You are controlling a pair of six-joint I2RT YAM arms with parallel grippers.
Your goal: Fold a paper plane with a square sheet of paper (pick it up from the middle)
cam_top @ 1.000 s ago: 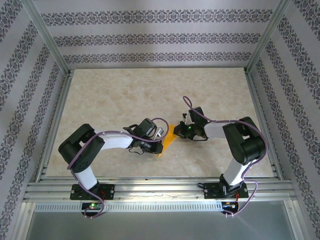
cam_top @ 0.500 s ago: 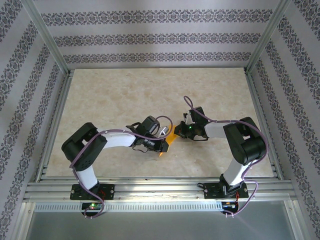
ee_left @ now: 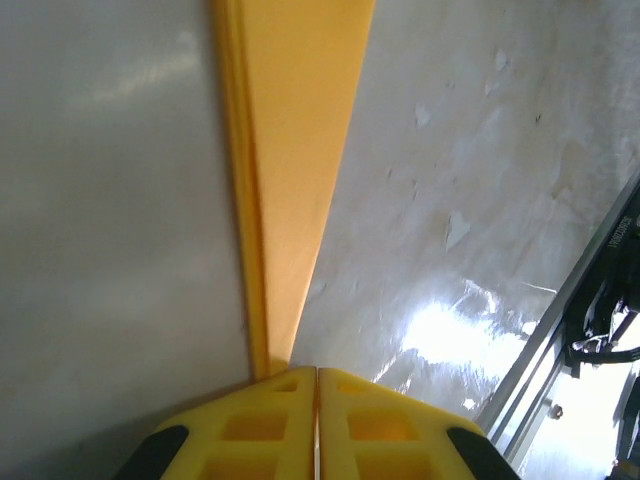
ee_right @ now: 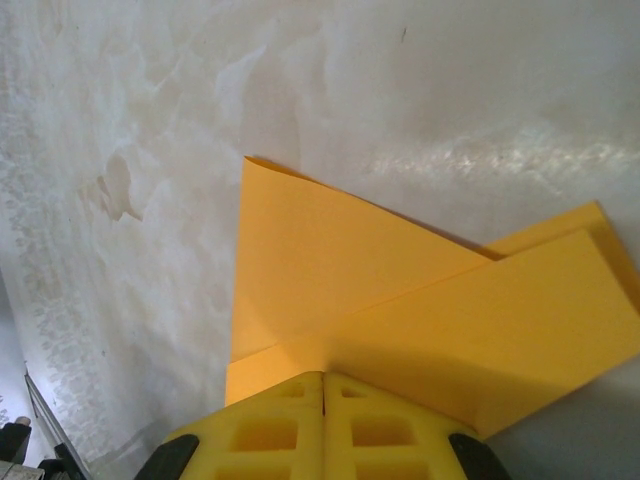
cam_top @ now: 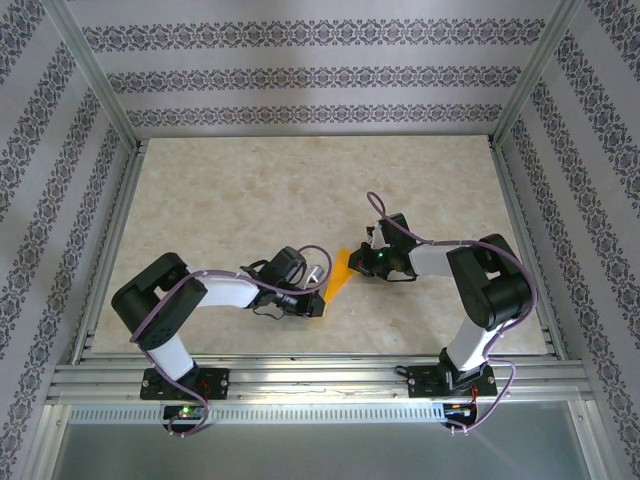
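Observation:
The square sheet of paper (cam_top: pixel 338 275) is folded into a narrow orange wedge lying flat on the table between both arms. In the left wrist view the paper (ee_left: pixel 290 150) tapers to a point that runs under my left gripper (ee_left: pixel 317 372). That gripper is shut, its yellow fingertips (ee_left: pixel 270 420) down at the paper's tip (cam_top: pixel 322 302). My right gripper (ee_right: pixel 323 376) is also shut and rests on top of the wider end of the paper (ee_right: pixel 400 300), where layered flaps overlap. From above, the right gripper (cam_top: pixel 358 262) sits at the paper's far end.
The pale marble tabletop (cam_top: pixel 250 200) is bounded by aluminium rails, with the near rail (cam_top: pixel 300 375) just behind the arm bases. A rail (ee_left: pixel 560 330) also runs close on the right in the left wrist view. Patterned walls enclose the cell.
My left gripper pushed a little to the right along the paper, then drew back down and left to its pointed near end. The right gripper has stayed put on the paper.

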